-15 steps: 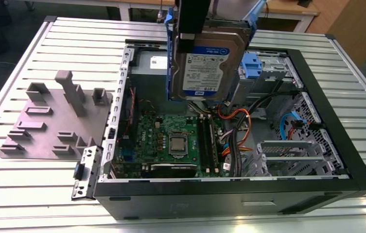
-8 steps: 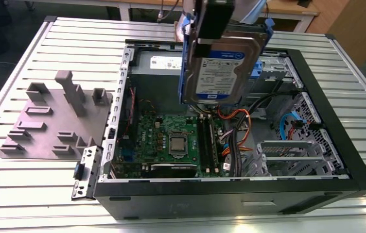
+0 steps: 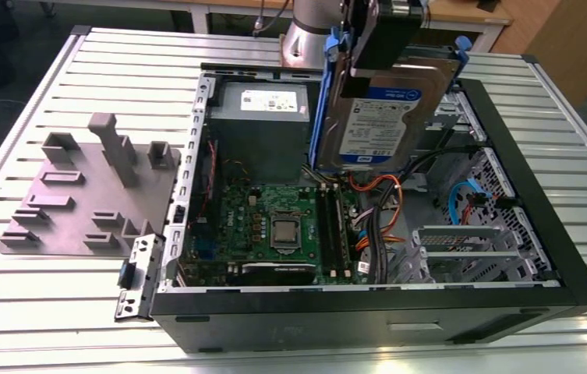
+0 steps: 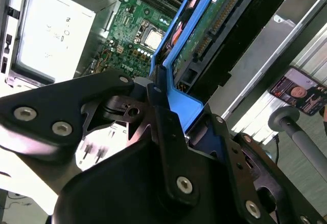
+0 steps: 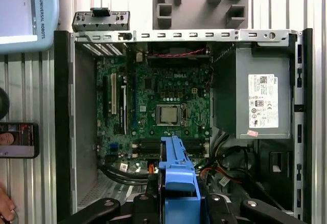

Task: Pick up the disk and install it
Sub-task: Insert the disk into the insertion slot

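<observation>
Where the jaws close, at the end of the gripper (image 3: 374, 56), they pinch the blue plastic carrier of the disk (image 3: 382, 117), one black finger (image 4: 164, 112) pressed flat against the blue rail in the second wrist view. The disk hangs on end from that grip, clear of everything below it, over the middle of the open computer case (image 3: 576, 261), to the right of the grey power supply (image 3: 259, 117) in the exterior view. From the exterior view its silver face looks out with a blue-and-white label across the lower half, a blue rail down the edge on the exterior view's left and a blue tab showing at the upper corner on the exterior view's right. The second wrist view shows the other face of the disk (image 4: 217, 27): a green circuit board with a row of connector pins along one black edge, framed by the blue carrier.

Under the disk lies the green motherboard (image 3: 272, 226) with its square processor (image 3: 286, 231) bare in the middle, and orange cables (image 3: 387, 195) curl beside it. A metal drive cage (image 3: 470, 251) stands by the case's near corner. The case lies on its side on a slatted metal surface (image 3: 22, 312), and a grey fixture plate (image 3: 75, 210) with upright blocks rests near the surface's edge on the exterior view's left.
</observation>
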